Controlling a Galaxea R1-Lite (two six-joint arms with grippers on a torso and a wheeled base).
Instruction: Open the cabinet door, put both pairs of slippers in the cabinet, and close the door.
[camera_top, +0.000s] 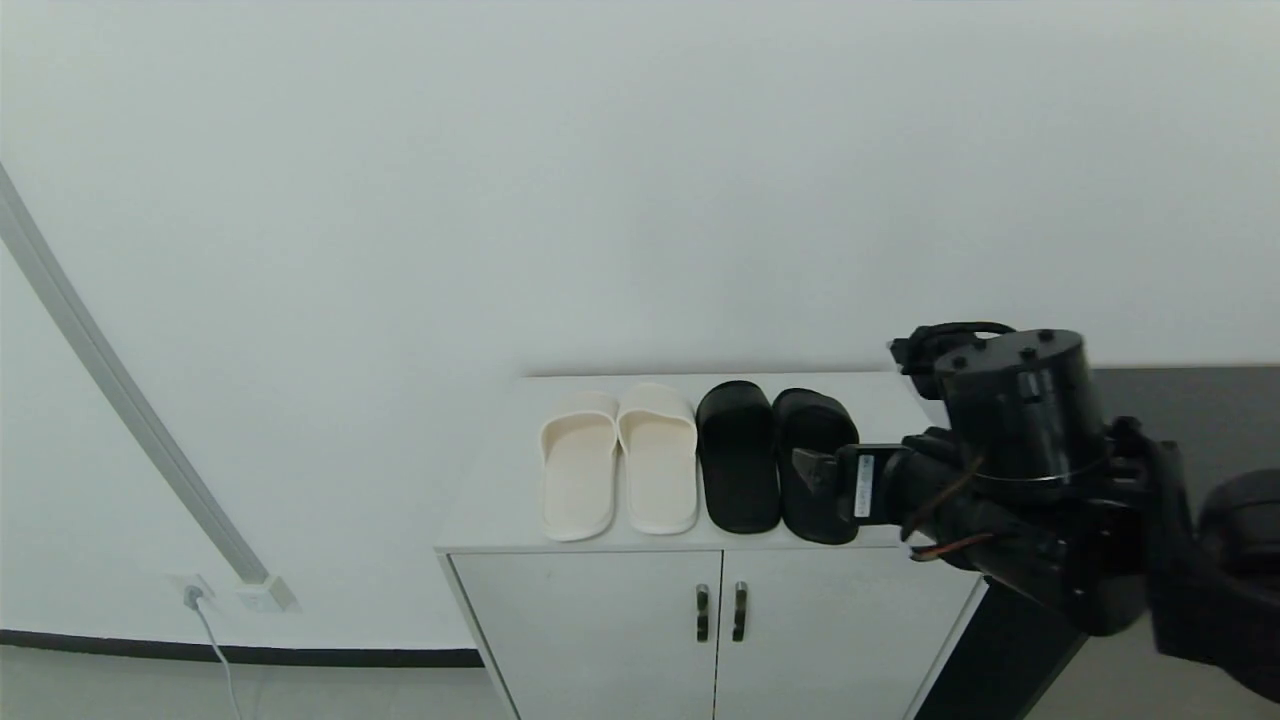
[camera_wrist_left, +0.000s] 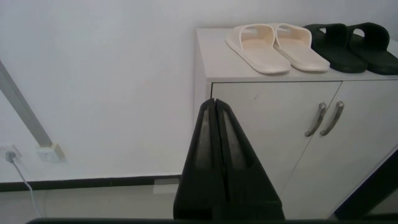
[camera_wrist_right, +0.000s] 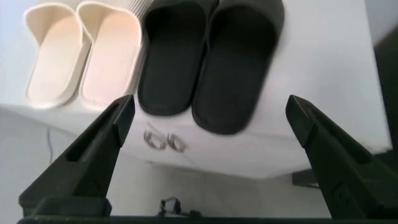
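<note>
— While the cabinet doors (camera_top: 715, 630) are shut, where are the slippers?
— White pair (camera_top: 620, 465) and black pair (camera_top: 770, 460) sit on the cabinet top (camera_top: 500, 500). Right tool (camera_wrist_right: 209, 106) spread near the black pair, left tool (camera_wrist_left: 215, 102) pressed together. Every step is left.

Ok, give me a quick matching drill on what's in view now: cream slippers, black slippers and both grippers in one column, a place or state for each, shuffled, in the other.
Column one
1. cream slippers
2. black slippers
3. left gripper
4. right gripper

Column two
A. open, fingers wide apart
B. on the cabinet top, the pair on the robot's right
C. shut, fingers pressed together
D. on the cabinet top, the pair on the robot's left

Pairs: 1-D, 2-B, 3-C, 4-A
</note>
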